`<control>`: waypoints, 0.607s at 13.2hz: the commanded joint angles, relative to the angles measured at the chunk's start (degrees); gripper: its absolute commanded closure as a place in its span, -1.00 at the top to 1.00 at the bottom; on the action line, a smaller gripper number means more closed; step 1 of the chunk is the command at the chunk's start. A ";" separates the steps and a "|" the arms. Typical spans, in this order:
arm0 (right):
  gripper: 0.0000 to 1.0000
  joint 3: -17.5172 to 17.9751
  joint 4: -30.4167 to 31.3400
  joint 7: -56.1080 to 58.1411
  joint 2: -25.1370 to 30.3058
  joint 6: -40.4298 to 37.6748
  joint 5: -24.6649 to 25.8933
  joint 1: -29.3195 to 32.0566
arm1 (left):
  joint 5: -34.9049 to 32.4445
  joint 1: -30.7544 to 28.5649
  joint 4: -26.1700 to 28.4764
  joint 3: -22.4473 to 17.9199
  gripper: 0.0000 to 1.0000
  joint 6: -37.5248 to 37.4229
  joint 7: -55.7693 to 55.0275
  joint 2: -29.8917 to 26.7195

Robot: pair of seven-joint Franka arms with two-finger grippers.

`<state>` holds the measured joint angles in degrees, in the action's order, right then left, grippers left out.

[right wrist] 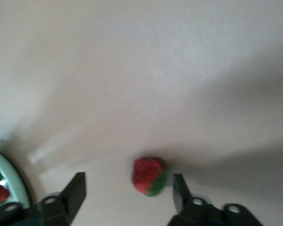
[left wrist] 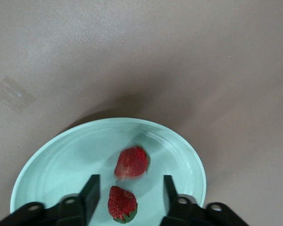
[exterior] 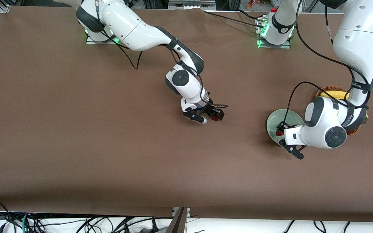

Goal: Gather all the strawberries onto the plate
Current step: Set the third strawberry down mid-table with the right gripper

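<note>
Two strawberries lie in the plate (exterior: 282,120); a third sits on the table between the right gripper's open fingers.

The plate rests on the brown table (exterior: 76,129) toward the left arm's end, a little apart from the wicker basket (exterior: 332,89), which holds a banana (exterior: 335,94). The left gripper (left wrist: 127,195) hangs just over the plate with its jaws apart, gripping nothing; beneath it one strawberry (left wrist: 131,162) lies near the plate's middle and another strawberry (left wrist: 122,203) beside it, between the fingers but free of them. The right gripper (exterior: 209,118) is well apart from the plate, toward the table's middle, low over the cloth, jaws spread. The third strawberry (right wrist: 149,176) lies on the table between them, untouched by either finger.
</note>
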<state>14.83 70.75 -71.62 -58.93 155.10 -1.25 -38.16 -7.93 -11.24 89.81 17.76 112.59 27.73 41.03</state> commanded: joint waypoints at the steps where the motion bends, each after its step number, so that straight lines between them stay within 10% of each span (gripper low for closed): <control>1: 1.00 0.55 0.70 4.09 7.05 -11.35 2.21 4.83 | 1.07 0.42 0.28 1.65 1.00 -0.61 0.40 -2.00; 8: 1.00 0.29 7.64 34.92 23.23 -40.10 1.61 19.06 | 0.46 5.06 0.19 8.08 1.00 -1.76 -27.15 -2.88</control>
<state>14.64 72.78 -43.10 -41.18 119.15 0.33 -22.35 -7.78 -9.58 89.44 25.96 111.74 9.45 39.23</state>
